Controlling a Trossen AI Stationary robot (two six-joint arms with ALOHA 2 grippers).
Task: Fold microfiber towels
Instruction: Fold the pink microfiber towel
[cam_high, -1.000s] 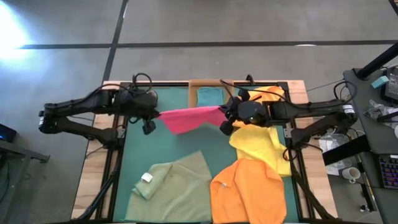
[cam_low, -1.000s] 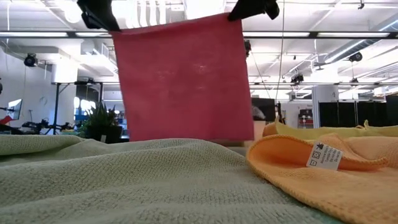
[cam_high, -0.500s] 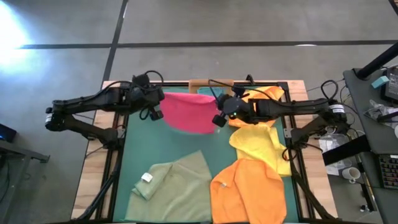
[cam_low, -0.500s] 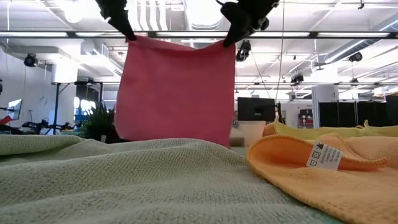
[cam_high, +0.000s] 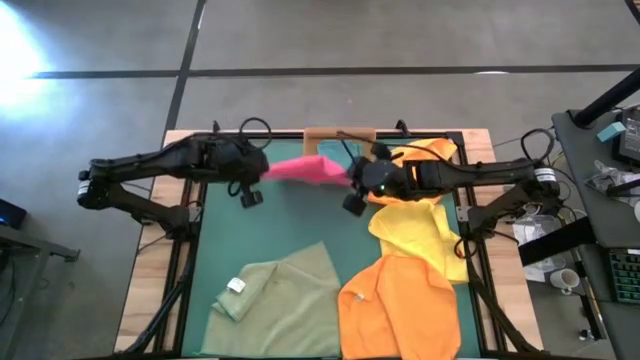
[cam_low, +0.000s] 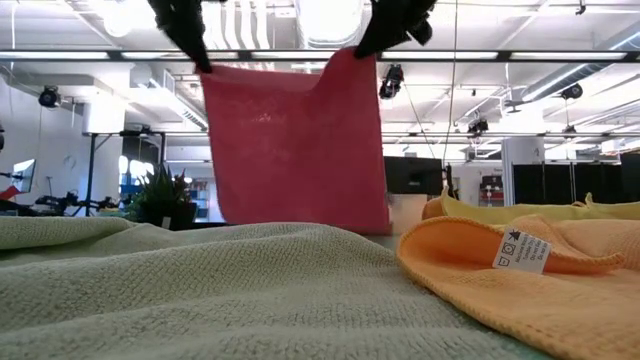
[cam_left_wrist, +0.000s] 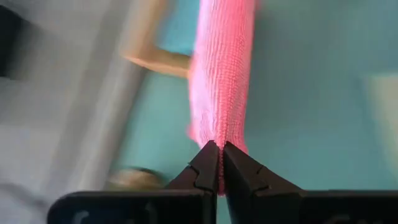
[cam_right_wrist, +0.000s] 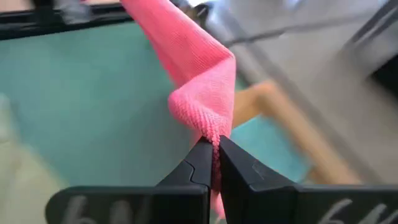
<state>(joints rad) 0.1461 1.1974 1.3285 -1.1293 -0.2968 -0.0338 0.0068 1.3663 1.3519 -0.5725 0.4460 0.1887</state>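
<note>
Fingers of left gripper (cam_high: 262, 176) and right gripper (cam_high: 350, 181) pinch the pink towel (cam_high: 308, 169) slack, upper centre, above the desk (cam_high: 275, 235).

Pink towel (cam_low: 295, 145): lower edge hidden behind the sage towel (cam_low: 180, 285) along the low view's bottom.
Orange towel (cam_high: 400, 310): cut off by the high view's bottom edge.
Left wrist view: left half of the frame blurred, unreadable.
Teal towel (cam_high: 335, 150): mostly covered, upper centre.
</note>
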